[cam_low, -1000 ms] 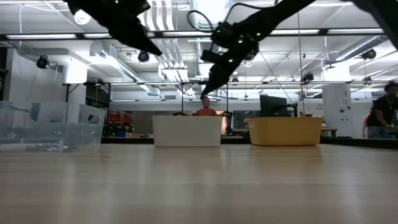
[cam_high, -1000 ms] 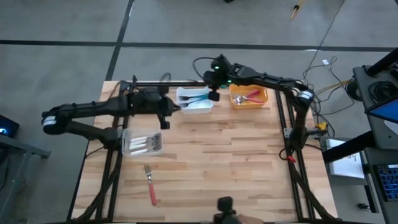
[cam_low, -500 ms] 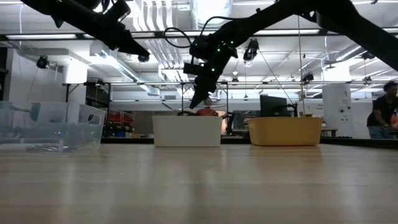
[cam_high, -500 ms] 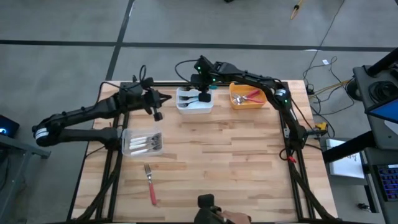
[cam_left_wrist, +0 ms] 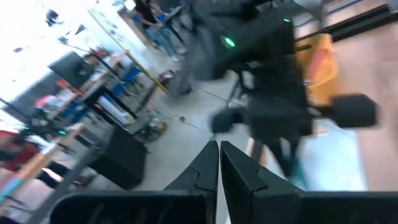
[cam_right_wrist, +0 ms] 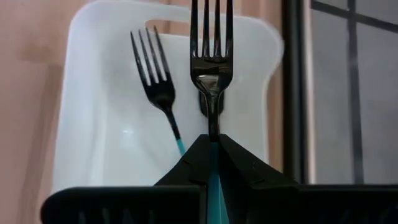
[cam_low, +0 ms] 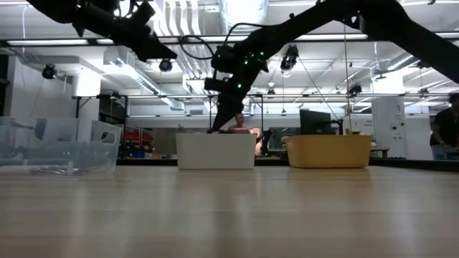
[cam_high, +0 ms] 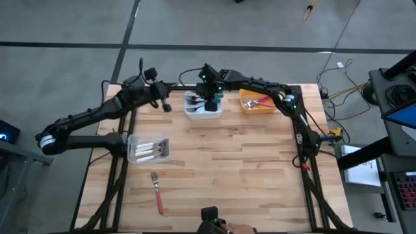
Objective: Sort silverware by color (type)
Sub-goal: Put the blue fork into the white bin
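Note:
My right gripper point(cam_high: 210, 104) hangs over the white bin point(cam_high: 195, 112) at the table's far edge, shut on a teal-handled fork point(cam_right_wrist: 210, 37). Another teal-handled fork point(cam_right_wrist: 157, 74) lies inside that bin. My left gripper point(cam_high: 166, 107) is shut and holds nothing; it hovers left of the white bin, also in the left wrist view point(cam_left_wrist: 219, 155). A red-handled fork point(cam_high: 156, 192) lies flat on the table near the front left. White-handled silverware lies in the clear bin point(cam_high: 148, 149). Red-handled pieces lie in the orange bin point(cam_high: 259, 102). My right gripper pinches the fork between its two fingers where the metal neck meets the teal handle point(cam_right_wrist: 213, 134). The fork lies along the fingers, its tines sticking out past the fingertips and the teal handle point(cam_right_wrist: 214, 180) running back between them. The fingers slant downward. The fork's tines reach down into the white bin.
The three bins stand apart: white and orange side by side at the far edge, the clear one at the left. In the low view the white bin point(cam_low: 215, 150) and orange bin point(cam_low: 328, 151) stand behind open wooden tabletop. A person shows in the room at the far right point(cam_low: 446, 132).
My right gripper has carried the fork toward the table's left and down, from over the right part of the white bin to further left over it. My left gripper has swung away from the white bin toward the table's far left and turned, staying shut.

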Robot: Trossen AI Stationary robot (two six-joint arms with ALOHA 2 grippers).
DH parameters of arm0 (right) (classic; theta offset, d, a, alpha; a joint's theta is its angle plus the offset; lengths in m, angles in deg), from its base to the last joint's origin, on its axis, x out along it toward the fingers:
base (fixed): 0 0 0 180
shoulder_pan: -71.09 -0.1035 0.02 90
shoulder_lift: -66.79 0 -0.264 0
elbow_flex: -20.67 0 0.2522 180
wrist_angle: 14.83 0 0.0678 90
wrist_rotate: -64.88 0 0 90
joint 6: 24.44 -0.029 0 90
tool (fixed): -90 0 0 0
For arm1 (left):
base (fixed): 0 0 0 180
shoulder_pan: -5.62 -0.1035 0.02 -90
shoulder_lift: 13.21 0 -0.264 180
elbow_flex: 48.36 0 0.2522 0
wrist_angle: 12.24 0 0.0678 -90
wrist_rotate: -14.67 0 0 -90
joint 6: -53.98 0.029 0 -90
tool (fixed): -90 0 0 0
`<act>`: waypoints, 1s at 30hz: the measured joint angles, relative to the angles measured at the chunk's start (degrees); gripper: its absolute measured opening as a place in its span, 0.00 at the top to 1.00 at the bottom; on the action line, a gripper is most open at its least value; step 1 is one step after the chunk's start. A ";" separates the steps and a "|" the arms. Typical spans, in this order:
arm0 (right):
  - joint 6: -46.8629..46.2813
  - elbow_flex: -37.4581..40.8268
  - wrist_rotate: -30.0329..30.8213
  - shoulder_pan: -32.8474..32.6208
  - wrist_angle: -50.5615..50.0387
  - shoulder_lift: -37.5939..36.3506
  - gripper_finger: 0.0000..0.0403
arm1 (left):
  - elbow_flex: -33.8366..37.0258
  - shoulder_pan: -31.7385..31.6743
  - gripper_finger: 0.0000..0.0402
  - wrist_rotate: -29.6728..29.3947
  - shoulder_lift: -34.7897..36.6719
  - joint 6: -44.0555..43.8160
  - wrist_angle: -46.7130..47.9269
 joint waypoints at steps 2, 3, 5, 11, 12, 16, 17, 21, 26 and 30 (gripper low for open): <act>-0.02 0.07 0.10 -0.12 0.53 0.89 0.97 | 0.00 -1.36 1.00 0.02 -0.51 1.20 -2.57; -0.02 0.13 0.16 -0.12 0.59 1.26 0.97 | 0.00 -2.04 1.00 0.01 -0.79 1.67 -3.56; -0.08 0.13 0.45 -0.08 1.13 1.82 0.97 | 0.00 -3.42 1.00 0.01 -1.38 2.34 -4.94; -0.11 0.11 0.63 -0.01 0.99 3.45 0.97 | 0.02 -7.09 1.00 0.02 -2.63 2.69 -7.64; 0.05 0.11 0.57 -0.01 0.98 3.45 0.97 | 0.02 -7.60 1.00 0.01 -2.75 2.69 -7.84; 0.18 0.11 0.59 -0.01 0.95 3.75 0.97 | 0.04 -8.94 1.00 0.01 -2.90 2.69 -8.98; 0.17 0.11 0.59 -0.01 0.91 3.76 0.97 | 0.04 -9.19 1.00 0.02 -2.90 2.68 -9.26; -0.17 0.11 0.61 -0.01 0.78 3.67 0.97 | 0.04 -9.44 1.00 0.02 -2.92 2.67 -10.69; -1.97 0.15 0.55 -0.01 0.72 3.60 0.96 | 0.04 -9.42 1.00 0.05 -2.92 1.84 -11.47; -1.90 0.17 0.55 -0.01 0.55 3.56 0.91 | 0.04 -9.42 1.00 0.06 -2.94 -0.14 -12.05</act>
